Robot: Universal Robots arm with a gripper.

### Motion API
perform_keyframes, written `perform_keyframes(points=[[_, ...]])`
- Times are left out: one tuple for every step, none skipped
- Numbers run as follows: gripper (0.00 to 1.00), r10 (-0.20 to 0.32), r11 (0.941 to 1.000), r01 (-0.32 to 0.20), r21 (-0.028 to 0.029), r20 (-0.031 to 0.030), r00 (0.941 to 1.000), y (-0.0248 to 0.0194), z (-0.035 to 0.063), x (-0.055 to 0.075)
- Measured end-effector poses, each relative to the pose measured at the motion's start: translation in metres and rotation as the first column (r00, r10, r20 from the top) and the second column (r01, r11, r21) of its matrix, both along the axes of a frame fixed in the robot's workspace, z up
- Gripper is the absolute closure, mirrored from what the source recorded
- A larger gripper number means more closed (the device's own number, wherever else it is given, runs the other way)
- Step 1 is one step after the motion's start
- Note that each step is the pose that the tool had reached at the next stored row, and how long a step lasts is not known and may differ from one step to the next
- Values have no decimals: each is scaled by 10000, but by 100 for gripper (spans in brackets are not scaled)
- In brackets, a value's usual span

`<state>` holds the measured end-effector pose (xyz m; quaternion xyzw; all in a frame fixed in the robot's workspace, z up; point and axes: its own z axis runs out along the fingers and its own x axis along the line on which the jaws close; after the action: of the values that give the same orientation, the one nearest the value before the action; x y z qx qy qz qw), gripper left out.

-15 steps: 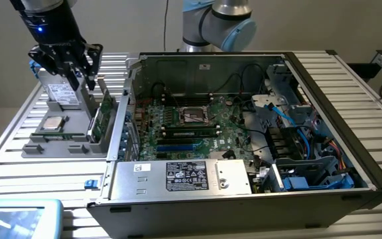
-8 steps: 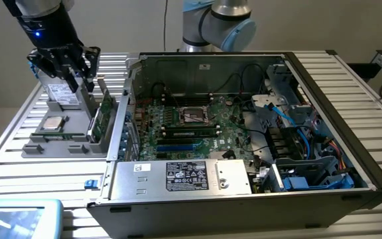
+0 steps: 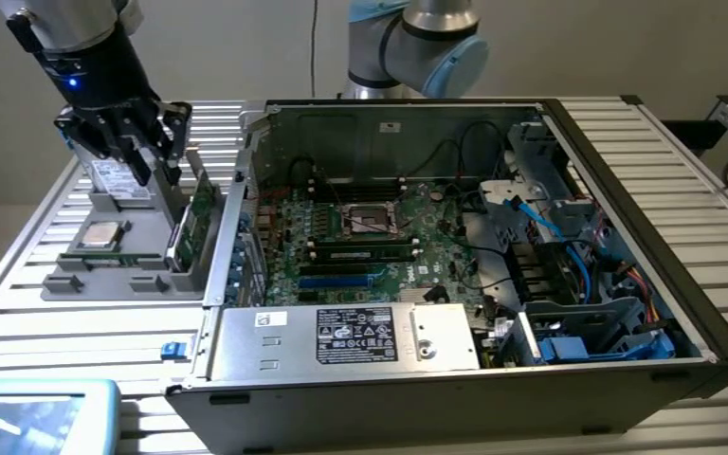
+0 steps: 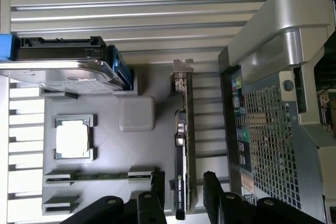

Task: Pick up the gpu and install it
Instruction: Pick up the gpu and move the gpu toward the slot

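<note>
— Black and silver, the open computer case [image 3: 667,275] takes up the middle and right of the exterior view, with its motherboard [image 3: 352,237] face-up inside. What sits beside it?
— Just beside it, at the left of the frame, a grey parts tray [image 3: 149,223] rests on the slatted table [image 3: 35,322].
— And the gripper?
— The gripper [image 3: 152,169] hangs in the upper left of the exterior view, over the far end of the tray. Its black fingers [image 4: 157,195] stand wide apart and hold nothing.
— Touching anything?
— In the wrist view the gpu [image 4: 181,145] runs between the two fingers, with a gap on either side. Whether the tips reach down to it, I cannot tell.
— Where is it, then?
— It stands on its long edge in the tray, along the side nearest the case. In the exterior view the gpu [image 3: 197,223] is the green card at centre left.
— How does it look?
— Thin, seen edge-on: a green board, a black cooler with white lettering, and a silver bracket [image 4: 182,72] at the end away from the fingers.
— Smaller things?
— A silver hard drive [image 4: 73,74] stands on edge at the tray's far end. A square processor [image 4: 73,137] lies flat near the tray's middle.
</note>
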<state>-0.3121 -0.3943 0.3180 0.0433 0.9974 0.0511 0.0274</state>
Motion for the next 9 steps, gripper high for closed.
perform_keyframes(points=[[56,-46,10000,46,6,-1,10000,-8,-17,0],[56,-96,10000,96,15,-1,10000,-16,-36,0],[56,-147,9999,147,26,0,9999,-24,-54,0],[56,-194,9998,194,35,0,9998,-31,-74,0],[56,-227,9997,227,40,1,9997,-37,-91,-1],[56,-261,9997,261,41,3,9997,-38,-110,-1],[56,-290,9996,290,41,4,9996,-38,-128,0],[56,-310,9995,310,41,5,9995,-38,-145,0],[56,-315,9995,314,41,4,9995,-38,-164,0]])
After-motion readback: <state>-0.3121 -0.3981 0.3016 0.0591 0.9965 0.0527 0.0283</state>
